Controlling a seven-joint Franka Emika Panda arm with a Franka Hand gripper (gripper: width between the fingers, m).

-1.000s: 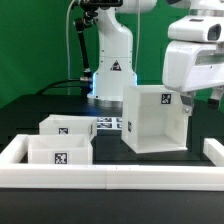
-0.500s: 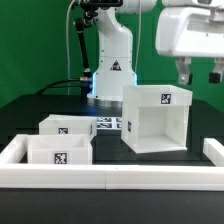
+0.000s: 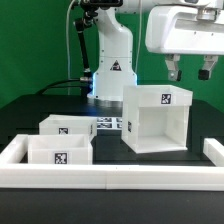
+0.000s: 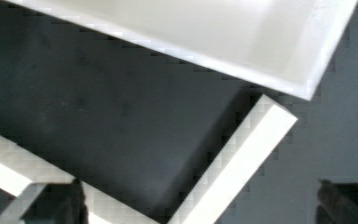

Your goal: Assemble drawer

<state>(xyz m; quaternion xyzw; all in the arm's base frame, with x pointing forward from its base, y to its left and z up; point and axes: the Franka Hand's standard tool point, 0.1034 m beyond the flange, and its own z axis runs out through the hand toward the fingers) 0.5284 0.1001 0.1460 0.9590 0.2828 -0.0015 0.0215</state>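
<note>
The black table (image 3: 30,110) is being bounded along its near edge by the long low white rail (image 3: 110,178). The drawer's shell (image 3: 155,120) is being kept upright on the table toward the exterior view's right, with its open face turned toward the camera. The two trays are being left well apart from it on the exterior view's left. The rear tray (image 3: 68,126) and the front tray (image 3: 60,150) are sitting one just behind the other, open side up, and neither is inside the shell. The marker board (image 3: 110,125) is being seen lying flat further back, between trays and shell.

The gripper (image 3: 188,70) is being held in the air higher than the shell and to one side, clear of it. Its jaws are being held wide apart and nothing is being carried between them. In the wrist view dark table and part of the white rail are being shown between the fingertips (image 4: 43,205).

One relation is being judged decisive: the shell is lying not beneath the gripper but off toward the exterior view's left. The trays are lying far across. As the shell is cube-like, no long axis is being offered. A plain descent would be coming down beside the shell, while either tray would be calling for a long traverse.
</note>
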